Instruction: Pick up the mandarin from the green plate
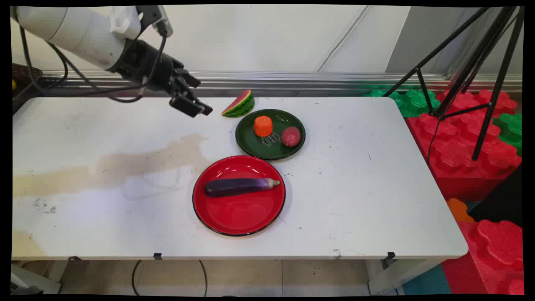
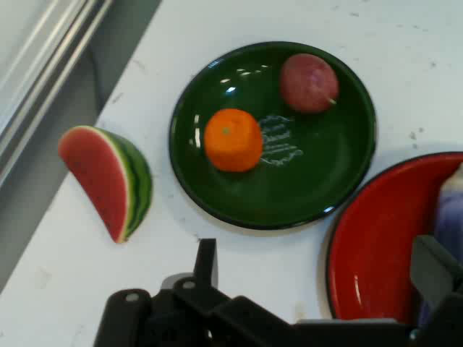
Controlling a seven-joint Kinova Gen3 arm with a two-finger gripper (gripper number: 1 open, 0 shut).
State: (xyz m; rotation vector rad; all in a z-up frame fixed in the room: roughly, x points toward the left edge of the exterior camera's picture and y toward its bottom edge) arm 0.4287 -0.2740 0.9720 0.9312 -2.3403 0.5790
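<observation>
**While the gripper hangs empty at the back of the table, all the food is sitting on its own**

As far as I can see from where I'm standing, the gripper (image 1: pixel 196 108) is up in the air over the far-left part of the white table (image 1: pixel 376 188), tilted down and toward the right. Its two fingers are spread wide apart with nothing between them. In the hand view (image 2: pixel 318 249) you can see one finger (image 2: pixel 206 256) on the left and the other over at the right edge, with bare table and plate rims in the gap.

The closest thing to it is the watermelon slice (image 1: pixel 239 104) (image 2: pixel 108 181). It's lying right on the table near the back edge, just beside the gripper but not touching it, red face up and green rind curving round one side.

Just past that is the green plate (image 1: pixel 250 146) (image 2: pixel 289 195) with two things on it: a small whole mandarin and a dark red roundish thing (image 1: pixel 291 136) (image 2: pixel 309 82) I can't really identify. They're apart from each other, with a little printed mark on the plate between them.

Nearer to me, almost touching the green plate's rim, is the red plate (image 1: pixel 242 213) (image 2: pixel 376 253), with a purple eggplant (image 1: pixel 240 186) (image 2: pixel 452 217) lying across it, stem end pointing right.

Further out, the arm's brownish shadow falls across the left half of the table. Off the right end are some red and green foam blocks (image 1: pixel 459 125), with a black tripod (image 1: pixel 480 62) standing on them.
</observation>
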